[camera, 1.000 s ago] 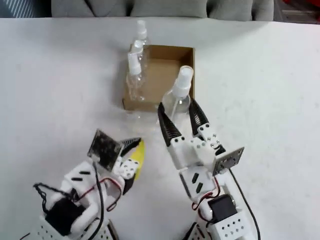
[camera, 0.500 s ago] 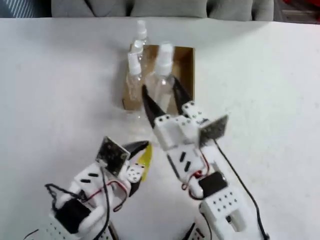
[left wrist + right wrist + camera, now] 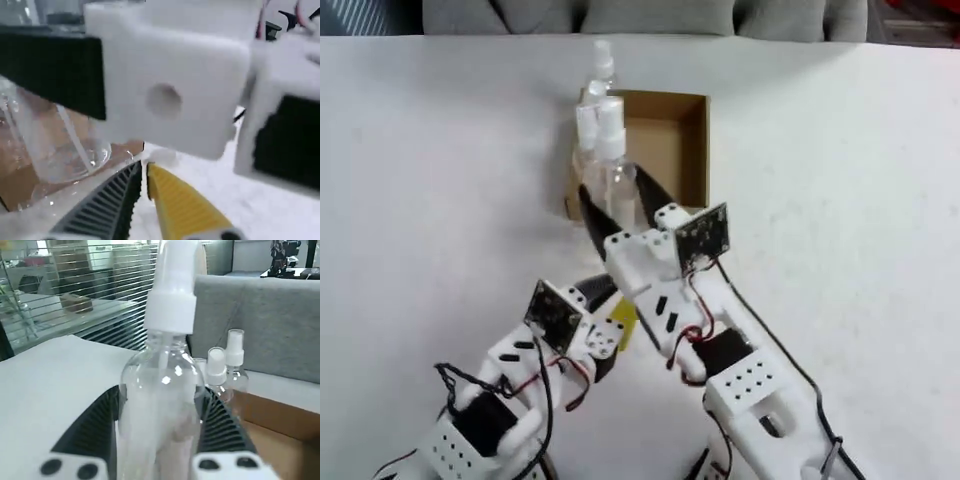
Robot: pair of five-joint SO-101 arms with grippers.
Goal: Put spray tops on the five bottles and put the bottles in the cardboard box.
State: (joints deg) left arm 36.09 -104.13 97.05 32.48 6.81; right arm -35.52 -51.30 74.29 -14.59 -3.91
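My right gripper [image 3: 613, 197] is shut on a clear bottle [image 3: 612, 160] with a white spray top, holding it upright over the near left part of the cardboard box [image 3: 665, 140]. In the right wrist view the bottle [image 3: 160, 390] stands between the black fingers [image 3: 102, 415]. Three more topped bottles [image 3: 587, 125] [image 3: 603, 62] stand at the box's left side, one at its far corner; they show behind the held one [image 3: 216, 371] [image 3: 234, 357]. My left gripper [image 3: 610, 312] sits low, just short of the right arm, with its yellow and black fingers [image 3: 175, 200] shut on nothing.
The right arm's white body [image 3: 165, 85] hangs close over the left gripper. The box's right half is bare cardboard [image 3: 280, 415]. White table [image 3: 820, 150] spreads wide to both sides. A grey sofa back runs along the far edge.
The right arm has carried the bottle left and away, from the box's near right corner to its near left side beside the other bottles. The left arm has shifted slightly right.
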